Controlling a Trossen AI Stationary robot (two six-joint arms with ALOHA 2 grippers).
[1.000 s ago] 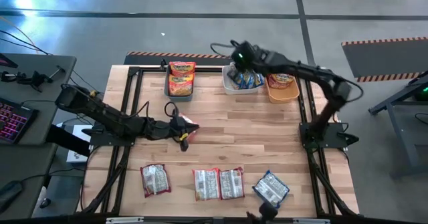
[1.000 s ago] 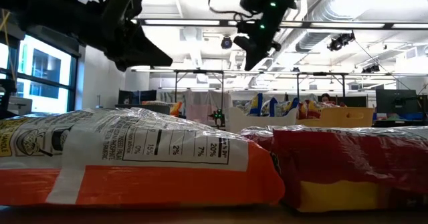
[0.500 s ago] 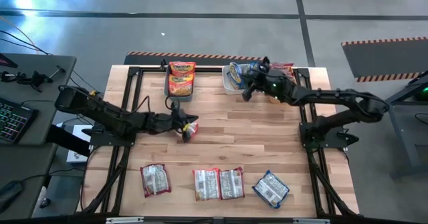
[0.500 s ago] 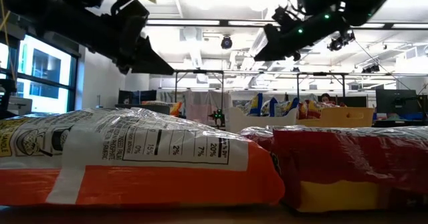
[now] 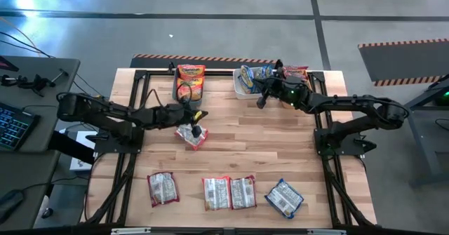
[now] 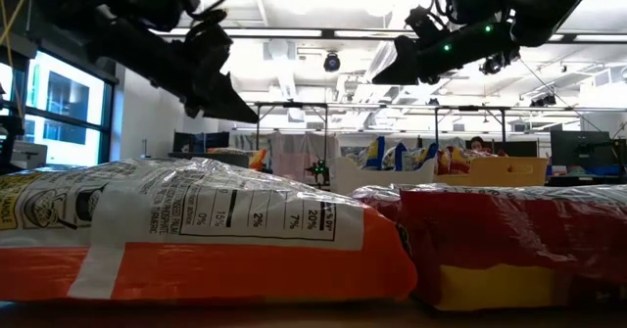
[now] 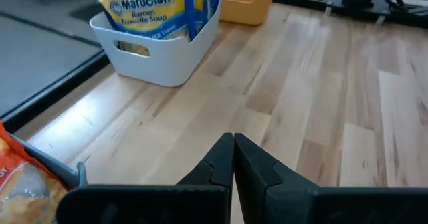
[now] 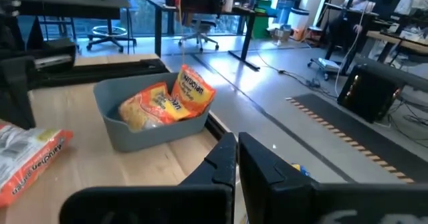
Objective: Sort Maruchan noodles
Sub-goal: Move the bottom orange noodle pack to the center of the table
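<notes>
- The wooden desk point(image 5: 266, 147) carries three bins along its far edge: teal point(image 5: 188, 95), white point(image 5: 247, 89), orange point(image 5: 303, 98).
- Left pincer point(image 5: 199, 116) hangs shut and empty beside the teal bin, above a loose noodle packet point(image 5: 191, 135).
- Right pincer point(image 5: 259, 102) hangs shut and empty just before the white bin.
- Four Maruchan noodles packets point(image 5: 231, 193) lie in a row by the near edge; others fill the bins.
</notes>
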